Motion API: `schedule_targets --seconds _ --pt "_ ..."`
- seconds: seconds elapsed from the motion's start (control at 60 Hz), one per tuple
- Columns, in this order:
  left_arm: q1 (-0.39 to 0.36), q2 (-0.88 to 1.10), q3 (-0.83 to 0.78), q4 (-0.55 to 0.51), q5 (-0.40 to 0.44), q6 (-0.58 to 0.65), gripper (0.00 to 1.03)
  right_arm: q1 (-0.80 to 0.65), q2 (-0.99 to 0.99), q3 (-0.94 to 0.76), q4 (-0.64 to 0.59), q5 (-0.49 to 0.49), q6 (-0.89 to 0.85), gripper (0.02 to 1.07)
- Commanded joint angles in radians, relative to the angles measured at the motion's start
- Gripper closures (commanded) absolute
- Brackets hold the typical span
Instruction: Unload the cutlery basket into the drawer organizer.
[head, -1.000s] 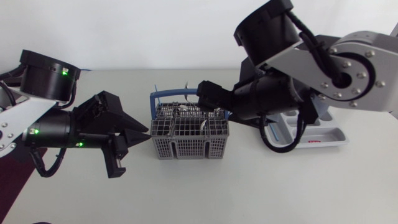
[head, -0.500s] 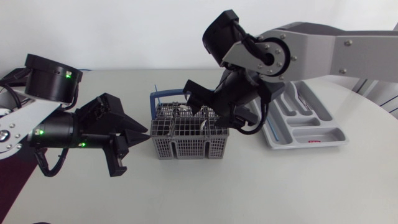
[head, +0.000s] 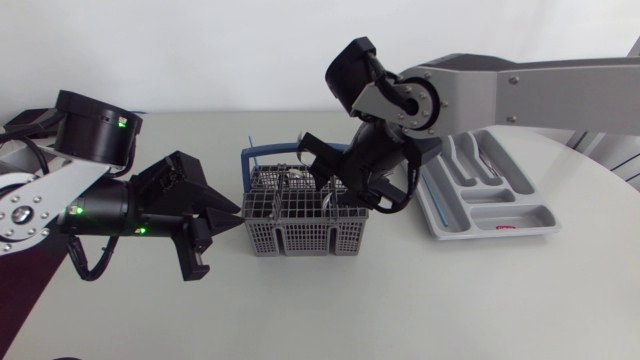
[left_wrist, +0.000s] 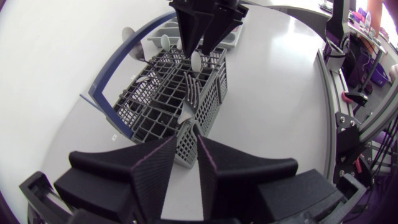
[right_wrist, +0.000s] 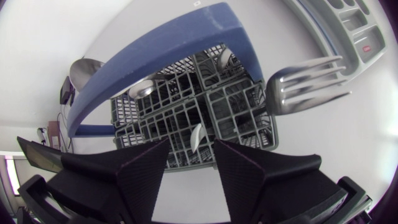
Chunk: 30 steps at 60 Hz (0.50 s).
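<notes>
The grey cutlery basket (head: 300, 228) with a blue handle (right_wrist: 155, 56) stands mid-table, with several pieces of cutlery upright in it. My left gripper (head: 235, 212) is at its left end, partly open beside the basket's wall (left_wrist: 186, 152). From above, my right gripper (head: 345, 183) points down into the basket's front compartments. Its fingers stand a little apart on either side of a pale utensil handle (right_wrist: 196, 137) and do not touch it. A fork (right_wrist: 305, 87) sticks out of a neighbouring cell. The grey drawer organizer (head: 500, 215) lies to the right of the basket.
A spoon bowl (right_wrist: 87, 71) rises beyond the blue handle. My right arm (head: 520, 85) stretches over the organizer's back end. The rounded table edge (head: 615, 190) runs past the organizer on the right.
My right arm has swung away from the camera and uncovered the organizer. Its gripper has come down over the basket and its fingers have narrowed. The left arm has barely shifted.
</notes>
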Motion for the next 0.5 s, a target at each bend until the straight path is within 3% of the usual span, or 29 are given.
schedule_targets --seconds 0.0,0.267,0.333,0.483 --pt "0.001 0.023 0.001 0.005 0.003 0.015 0.63 0.016 0.021 0.015 0.020 0.008 0.048 0.60" --pt "0.006 0.055 0.023 0.005 0.003 0.013 0.63 0.021 0.073 0.015 0.065 0.018 0.061 0.63" --pt "0.006 0.064 0.024 0.005 0.003 0.015 0.63 0.021 0.079 0.013 0.074 0.022 0.061 0.70" --pt "0.004 0.075 0.032 0.005 0.003 0.015 0.63 0.031 0.073 -0.006 0.105 0.064 0.061 0.73"
